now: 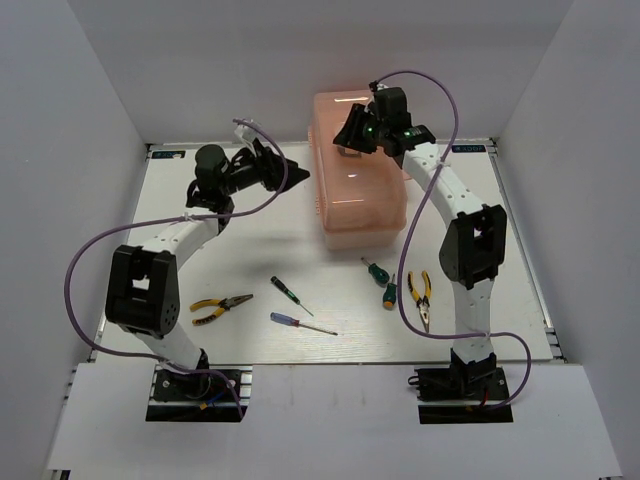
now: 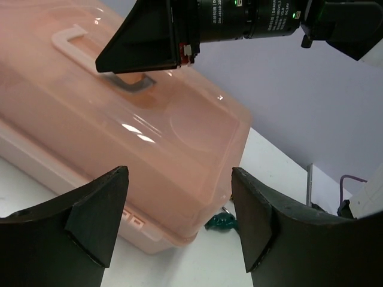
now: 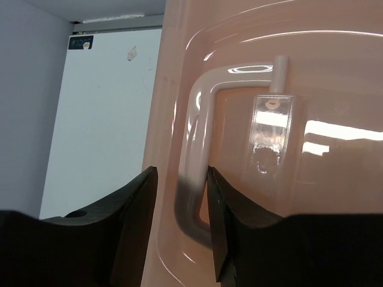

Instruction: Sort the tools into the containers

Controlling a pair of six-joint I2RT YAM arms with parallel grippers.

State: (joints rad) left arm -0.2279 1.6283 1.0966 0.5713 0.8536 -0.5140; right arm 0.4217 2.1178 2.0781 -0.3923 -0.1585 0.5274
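Note:
The salmon-pink toolbox (image 1: 360,190) stands closed at the back centre. My right gripper (image 1: 347,135) hovers over its lid, and in the right wrist view (image 3: 181,191) the jaws are open and straddle the white lid handle (image 3: 200,143), with a gap on the left side. My left gripper (image 1: 300,172) is open and empty just left of the toolbox (image 2: 119,137). On the table lie two pliers (image 1: 220,305) (image 1: 420,297), two stubby green screwdrivers (image 1: 375,270) (image 1: 389,294), a black-green thin screwdriver (image 1: 288,291) and a blue-red one (image 1: 300,323).
Purple cables (image 1: 90,260) loop beside both arms. White walls enclose the table on the left, back and right. One stubby green screwdriver (image 2: 220,222) shows past the toolbox corner in the left wrist view.

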